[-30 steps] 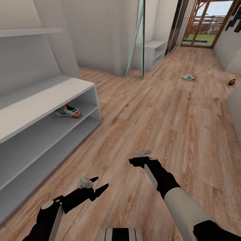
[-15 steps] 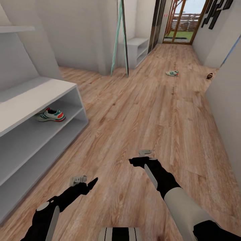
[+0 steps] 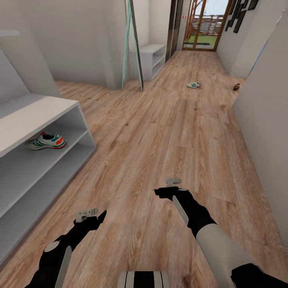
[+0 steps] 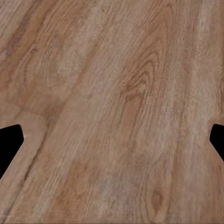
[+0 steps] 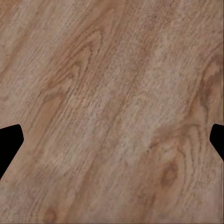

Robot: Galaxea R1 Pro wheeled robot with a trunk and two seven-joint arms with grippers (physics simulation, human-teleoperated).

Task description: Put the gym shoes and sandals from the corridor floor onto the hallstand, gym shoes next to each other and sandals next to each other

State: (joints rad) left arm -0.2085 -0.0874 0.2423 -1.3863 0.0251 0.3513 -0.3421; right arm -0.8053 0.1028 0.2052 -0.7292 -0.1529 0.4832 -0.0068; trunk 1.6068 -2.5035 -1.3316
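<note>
Head view looks down a long corridor floor (image 3: 160, 132) of light brown wood-grain planks, running from the robot's arms to a glass door at the far end. At the left stands the hallstand (image 3: 36, 116), a low pale grey-white unit with a flat top and two open shelf levels. A second pale shelf unit (image 3: 152, 60) sits farther down the corridor on the left, just beyond a teal-edged upright panel (image 3: 134, 44). A pale wall (image 3: 264, 120) closes the right side.

One gym shoe (image 3: 45, 141) lies on the hallstand's upper shelf level, white with green stripes and a red-orange heel patch. The other gym shoe (image 3: 194, 85) lies on the floor far down the corridor, well apart from the hallstand. A small dark-brown sandal (image 3: 237, 86) lies on the floor near the right wall, about as far off as that shoe; its details are too small to make out.

The left claw (image 3: 88, 213) hangs above bare floor at the lower left, and the right claw (image 3: 173, 183) hangs above bare floor nearer the middle. In each wrist view the two dark fingertips (image 4: 8, 144) (image 5: 8, 144) sit at opposite edges with only planks between them, so both claws are spread wide and hold nothing.
</note>
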